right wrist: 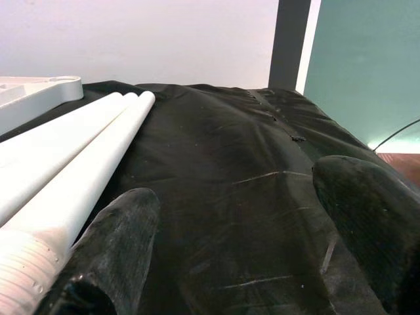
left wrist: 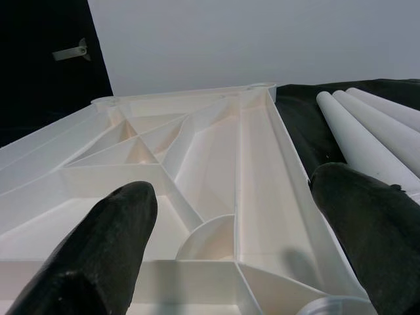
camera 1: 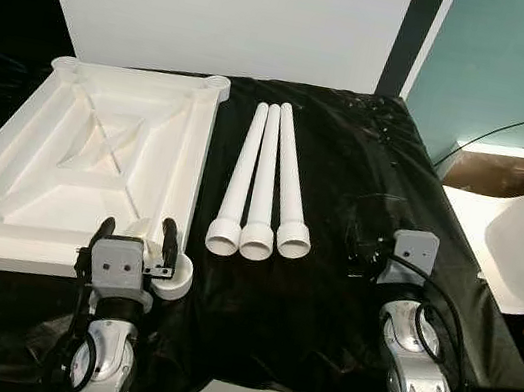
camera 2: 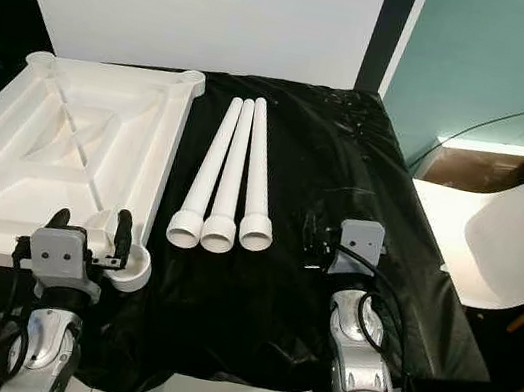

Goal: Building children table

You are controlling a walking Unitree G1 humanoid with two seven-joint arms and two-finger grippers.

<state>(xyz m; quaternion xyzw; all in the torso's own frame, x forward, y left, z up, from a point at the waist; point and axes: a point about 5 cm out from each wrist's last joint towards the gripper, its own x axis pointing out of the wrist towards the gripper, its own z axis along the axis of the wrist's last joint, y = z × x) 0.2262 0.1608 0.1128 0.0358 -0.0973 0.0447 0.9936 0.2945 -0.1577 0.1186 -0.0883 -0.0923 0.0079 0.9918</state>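
Three legs [camera 1: 264,184] loose beside top [camera 1: 86,160]; both grippers, left [camera 1: 137,238], right [camera 1: 367,247], wide open, empty; may roll if nudged.

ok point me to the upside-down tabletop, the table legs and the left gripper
tabletop [camera 1: 37,179], left eye view, on a ribbed underside panel
table legs [camera 1: 264,181], left eye view, on the middle tube
left gripper [camera 1: 137,235], left eye view, between its fingers
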